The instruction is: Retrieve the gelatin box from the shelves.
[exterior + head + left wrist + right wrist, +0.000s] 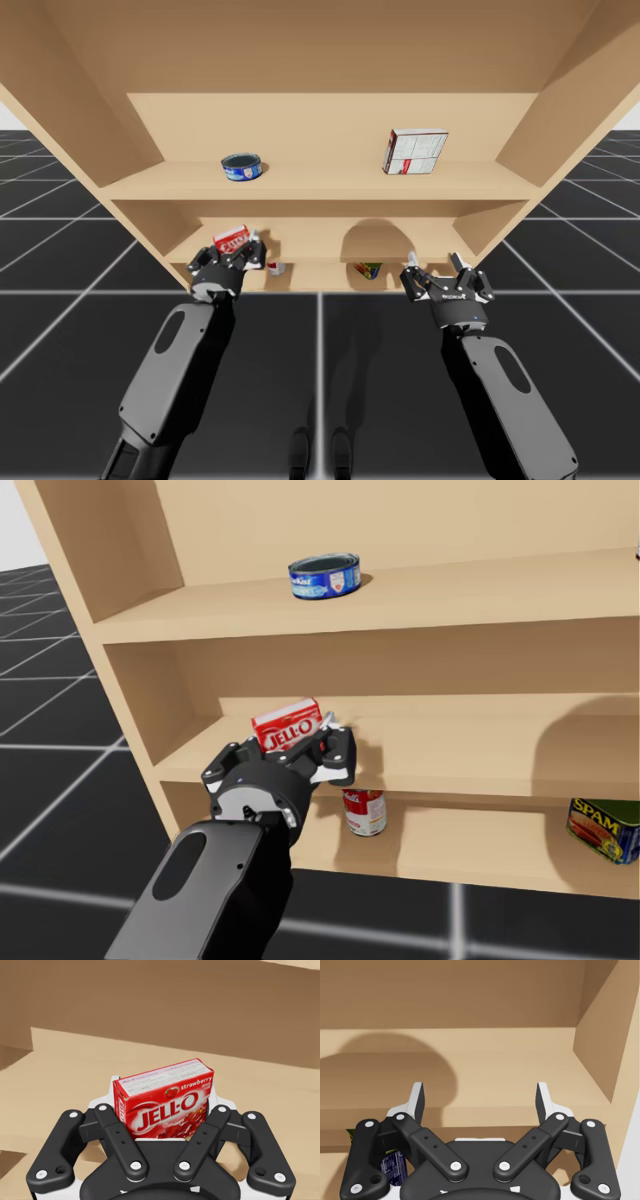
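**Risks.** The gelatin box (163,1102) is sitting slightly askew between the fingers of the left gripper (296,756), one upper corner riding higher than the other. The fingers are reaching up along its sides to near its top, while only a little of the box is standing clear above them. In the inspector's judgement, a quick pull towards the near side is risking the box pivoting in the grip or slipping out onto the middle shelf (480,752). A rising pull-out is also risking the top of the box catching the shelf board above. A red and white can (364,811) is standing on the lower shelf just below the gripper, so a dropping wrist is likely to knock it.

**Tool.** The robot's left gripper is closing on the gelatin box from both sides, fingers set about the box's width apart, over the near edge of the middle shelf at its left end. Whether the box is resting on the board or lifted off it cannot be told. The right gripper (480,1098) is standing wide apart, holding and touching nothing. It is facing the right-hand end of the shelves, well away from the box, with a blue and yellow tin (604,830) below it.
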Tool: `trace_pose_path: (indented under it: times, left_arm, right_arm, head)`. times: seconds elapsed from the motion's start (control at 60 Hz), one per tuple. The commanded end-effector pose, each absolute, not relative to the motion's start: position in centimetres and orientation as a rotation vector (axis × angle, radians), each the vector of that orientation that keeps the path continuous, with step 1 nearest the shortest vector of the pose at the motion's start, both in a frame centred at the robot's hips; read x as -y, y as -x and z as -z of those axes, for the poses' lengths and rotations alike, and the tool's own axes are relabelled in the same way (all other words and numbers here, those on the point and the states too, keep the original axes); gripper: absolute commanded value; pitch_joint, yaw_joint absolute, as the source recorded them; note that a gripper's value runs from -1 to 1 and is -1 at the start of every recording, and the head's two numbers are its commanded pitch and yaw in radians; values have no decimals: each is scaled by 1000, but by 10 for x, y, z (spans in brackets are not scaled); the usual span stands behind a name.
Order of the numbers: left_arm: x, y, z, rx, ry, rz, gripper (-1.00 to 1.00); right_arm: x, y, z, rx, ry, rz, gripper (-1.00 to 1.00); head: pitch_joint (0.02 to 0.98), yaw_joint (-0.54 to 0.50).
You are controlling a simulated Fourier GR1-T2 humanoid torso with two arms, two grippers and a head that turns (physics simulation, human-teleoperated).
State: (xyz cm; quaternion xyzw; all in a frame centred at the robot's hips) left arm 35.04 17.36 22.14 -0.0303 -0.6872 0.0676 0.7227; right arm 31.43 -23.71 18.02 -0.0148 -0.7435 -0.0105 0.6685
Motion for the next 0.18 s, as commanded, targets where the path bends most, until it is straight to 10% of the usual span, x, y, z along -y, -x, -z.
trace_pose_path:
  times: [0.017, 0.183]
  left_arm:
    - [-169, -324, -238, 1545, 161, -18, 973]
    - [-182, -289, -239, 1544, 168, 19, 1000]
  right_arm:
    - [237, -315, -180, 1677, 34, 24, -1000]
    - [237, -314, -180, 1680, 31, 30, -1000]
  head:
    - [561, 276]
    - [558, 273]
